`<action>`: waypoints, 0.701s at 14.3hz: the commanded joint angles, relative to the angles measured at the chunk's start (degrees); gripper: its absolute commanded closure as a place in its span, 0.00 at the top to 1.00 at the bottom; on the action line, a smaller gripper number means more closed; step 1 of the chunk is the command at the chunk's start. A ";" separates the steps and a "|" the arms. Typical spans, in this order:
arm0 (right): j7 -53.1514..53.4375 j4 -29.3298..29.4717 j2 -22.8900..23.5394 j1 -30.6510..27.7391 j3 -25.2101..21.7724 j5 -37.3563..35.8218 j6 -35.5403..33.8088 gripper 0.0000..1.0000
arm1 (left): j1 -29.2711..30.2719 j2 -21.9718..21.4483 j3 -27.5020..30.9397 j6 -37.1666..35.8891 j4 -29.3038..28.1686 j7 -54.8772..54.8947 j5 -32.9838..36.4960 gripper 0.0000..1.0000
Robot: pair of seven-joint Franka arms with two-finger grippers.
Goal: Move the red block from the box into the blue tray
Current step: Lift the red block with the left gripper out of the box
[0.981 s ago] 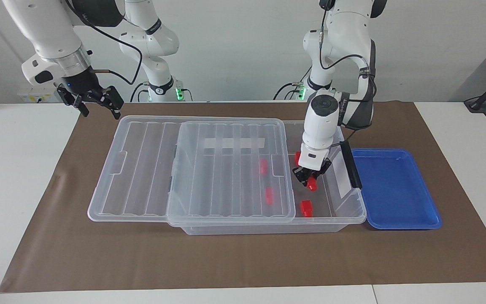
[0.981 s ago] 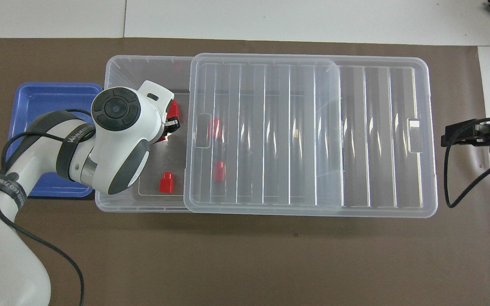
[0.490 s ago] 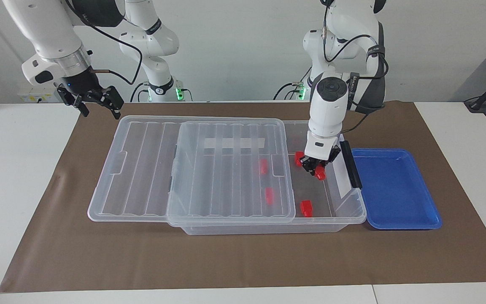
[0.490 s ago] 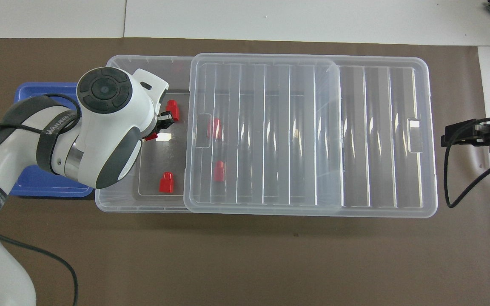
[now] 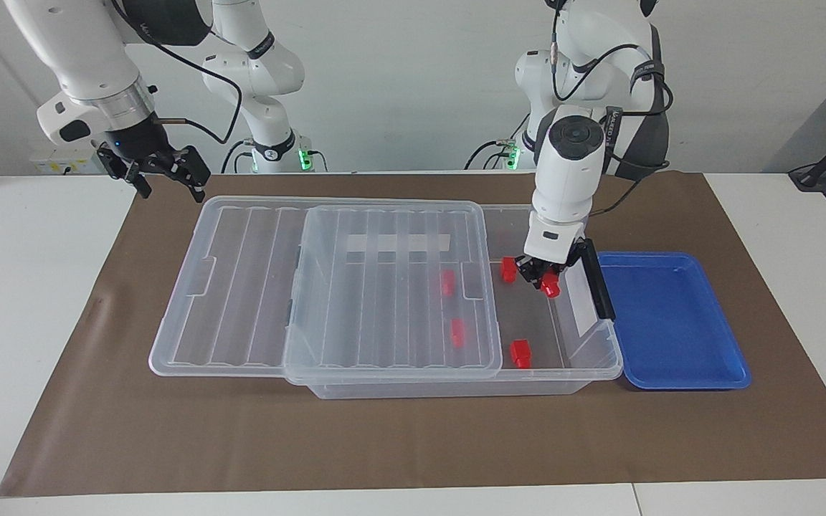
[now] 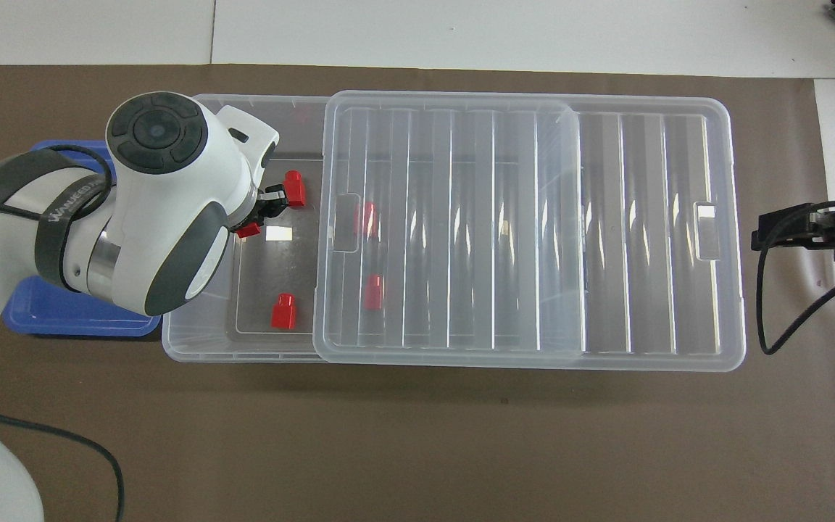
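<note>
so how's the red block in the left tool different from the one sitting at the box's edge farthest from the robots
The held red block is gripped by the left tool and hangs tilted above the box floor; the loose red block lies on its side on that floor, untouched. The held one is up beside the box's end wall next to the blue tray; the loose one is low inside the open part. Both look the same bright red, chunky shape.

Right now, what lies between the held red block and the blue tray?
In the facing view, the box's end wall with its black clip stands between the red block held by the left gripper and the blue tray.
</note>
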 commanded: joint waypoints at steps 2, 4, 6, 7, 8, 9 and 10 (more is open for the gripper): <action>0.72 -1.69 -1.53 -0.55 0.21 1.02 0.21 1.00 | 1.48 -0.78 0.22 -6.36 3.89 4.04 -2.21 0.00; 0.72 -1.69 -1.53 -0.55 0.21 1.02 0.21 1.00 | 2.70 -1.04 0.23 -8.20 4.95 6.05 -3.09 0.00; 0.72 -1.69 -1.53 -0.55 0.21 1.02 0.21 1.00 | 4.81 -1.74 0.05 -9.79 4.95 9.21 -3.71 0.00; 0.72 -1.69 -1.53 -0.55 0.21 1.02 0.21 1.00 | 5.86 -2.18 0.22 -10.49 4.95 11.23 -4.41 0.00; 0.72 -1.69 -1.53 -0.55 0.21 1.02 0.21 1.00 | 7.18 -3.06 0.31 -10.85 4.95 12.99 -5.29 0.00; 0.72 -1.69 -1.53 -0.55 0.21 1.02 0.21 1.00 | 8.41 -3.85 0.31 -11.28 4.95 14.57 -5.73 0.00; 0.72 -1.69 -1.53 -0.55 0.21 1.02 0.21 1.00 | 9.64 -4.12 0.23 -12.07 4.95 16.59 -5.91 0.00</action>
